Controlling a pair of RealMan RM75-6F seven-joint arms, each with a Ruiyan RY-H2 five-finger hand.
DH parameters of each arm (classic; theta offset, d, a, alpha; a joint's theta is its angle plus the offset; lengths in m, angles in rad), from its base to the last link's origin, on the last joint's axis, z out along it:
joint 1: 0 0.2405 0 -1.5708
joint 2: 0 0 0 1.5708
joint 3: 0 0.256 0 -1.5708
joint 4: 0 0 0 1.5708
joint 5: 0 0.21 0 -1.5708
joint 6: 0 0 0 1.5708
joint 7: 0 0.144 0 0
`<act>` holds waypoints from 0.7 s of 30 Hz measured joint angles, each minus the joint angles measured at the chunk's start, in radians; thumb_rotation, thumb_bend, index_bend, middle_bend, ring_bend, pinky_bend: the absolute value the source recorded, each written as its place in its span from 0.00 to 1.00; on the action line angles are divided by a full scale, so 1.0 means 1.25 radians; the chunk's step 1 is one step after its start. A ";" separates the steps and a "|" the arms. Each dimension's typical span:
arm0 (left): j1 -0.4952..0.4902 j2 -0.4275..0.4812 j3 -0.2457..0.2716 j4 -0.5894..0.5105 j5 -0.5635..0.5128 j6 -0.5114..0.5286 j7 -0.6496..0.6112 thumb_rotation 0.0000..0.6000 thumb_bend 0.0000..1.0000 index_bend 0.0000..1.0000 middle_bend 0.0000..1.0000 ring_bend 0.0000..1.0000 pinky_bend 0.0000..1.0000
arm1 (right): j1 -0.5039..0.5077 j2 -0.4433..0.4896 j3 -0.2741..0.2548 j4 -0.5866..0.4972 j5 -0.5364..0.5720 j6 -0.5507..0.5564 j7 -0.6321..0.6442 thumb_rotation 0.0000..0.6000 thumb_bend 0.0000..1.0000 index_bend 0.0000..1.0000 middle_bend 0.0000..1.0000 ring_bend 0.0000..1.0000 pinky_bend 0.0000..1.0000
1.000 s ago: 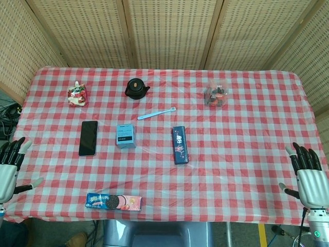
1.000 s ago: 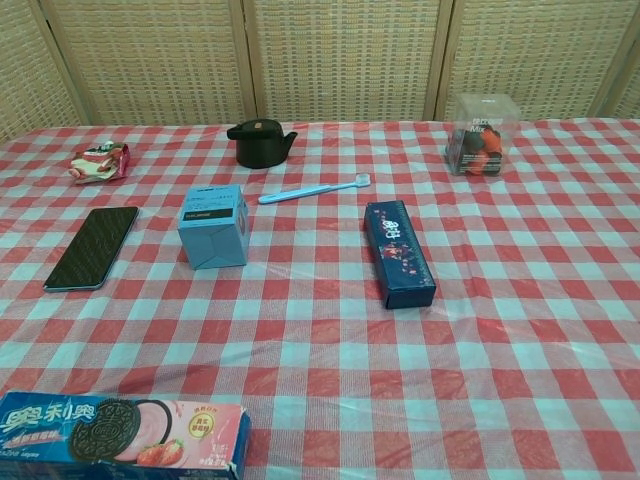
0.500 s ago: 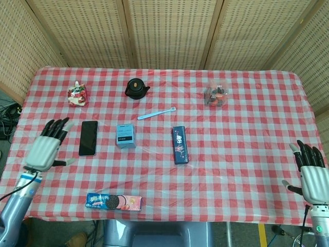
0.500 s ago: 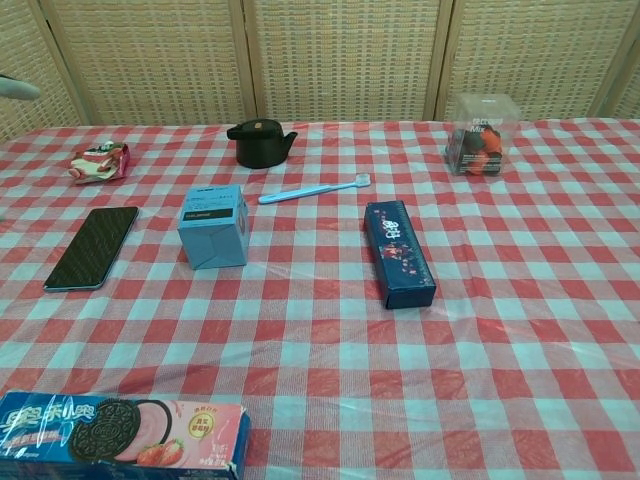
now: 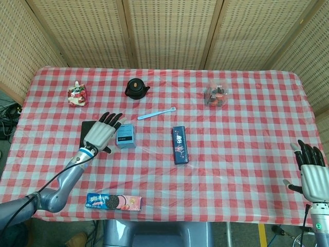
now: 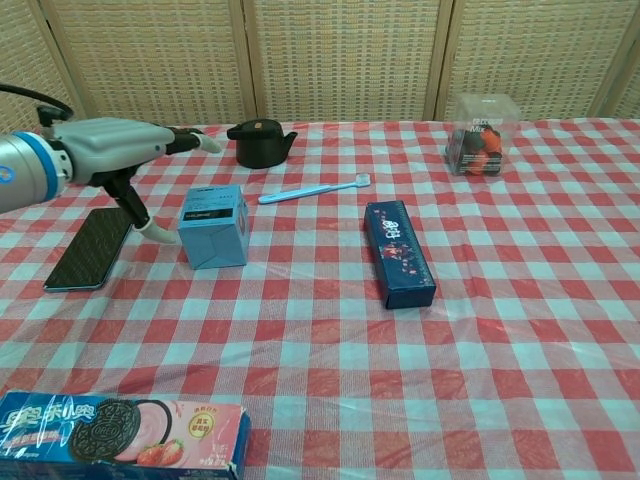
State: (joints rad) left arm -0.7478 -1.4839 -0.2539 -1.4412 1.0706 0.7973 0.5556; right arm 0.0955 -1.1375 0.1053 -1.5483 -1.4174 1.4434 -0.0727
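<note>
Blue carton (image 5: 126, 136) stands upright on the checked bench (image 5: 247, 154), left of centre. My left hand (image 5: 101, 133) hovers just beside its left face, fingers (image 6: 185, 142) spread wide and holding nothing; the thumb hangs down close to the carton, and contact cannot be confirmed. A black phone (image 6: 92, 247) lies flat partly beneath this hand. A light-blue toothbrush (image 5: 156, 113) and a black teapot (image 5: 136, 88) lie beyond the carton; a dark blue box (image 5: 179, 144) lies to its right. My right hand (image 5: 311, 174) is well apart at the bench's near right edge, fingers extended, empty.
</note>
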 measured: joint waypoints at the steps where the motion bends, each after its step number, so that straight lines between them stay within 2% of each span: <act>1: -0.014 -0.016 0.000 0.019 -0.018 -0.008 0.013 1.00 0.00 0.00 0.00 0.00 0.00 | 0.001 -0.003 0.001 0.004 0.005 -0.004 -0.003 1.00 0.00 0.00 0.00 0.00 0.00; 6: -0.061 -0.066 0.001 0.080 -0.067 -0.027 0.036 1.00 0.00 0.00 0.00 0.00 0.01 | 0.004 -0.012 0.003 0.015 0.014 -0.011 -0.012 1.00 0.00 0.00 0.00 0.00 0.00; 8: -0.080 -0.086 0.001 0.104 -0.086 -0.035 0.037 1.00 0.00 0.00 0.00 0.00 0.06 | 0.005 -0.015 0.003 0.018 0.017 -0.013 -0.014 1.00 0.00 0.00 0.00 0.00 0.00; 11: -0.103 -0.109 0.000 0.134 -0.101 -0.040 0.033 1.00 0.00 0.00 0.03 0.11 0.20 | 0.006 -0.017 0.004 0.022 0.019 -0.014 -0.013 1.00 0.00 0.00 0.00 0.00 0.00; 14: -0.115 -0.125 0.002 0.154 -0.104 -0.031 0.023 1.00 0.00 0.04 0.17 0.26 0.32 | 0.007 -0.019 0.005 0.027 0.019 -0.015 -0.011 1.00 0.00 0.00 0.00 0.00 0.00; 19: -0.123 -0.138 0.008 0.176 -0.112 -0.016 0.013 1.00 0.00 0.33 0.48 0.52 0.55 | 0.008 -0.019 0.005 0.030 0.019 -0.015 -0.005 1.00 0.00 0.00 0.00 0.00 0.00; 21: -0.121 -0.141 0.009 0.178 -0.103 0.002 0.005 1.00 0.00 0.41 0.53 0.57 0.60 | 0.008 -0.019 0.006 0.031 0.018 -0.012 -0.001 1.00 0.00 0.00 0.00 0.00 0.00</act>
State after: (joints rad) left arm -0.8995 -1.6605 -0.2422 -1.2185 0.9424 0.7999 0.5620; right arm 0.1055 -1.1615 0.1130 -1.5096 -1.3953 1.4285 -0.0739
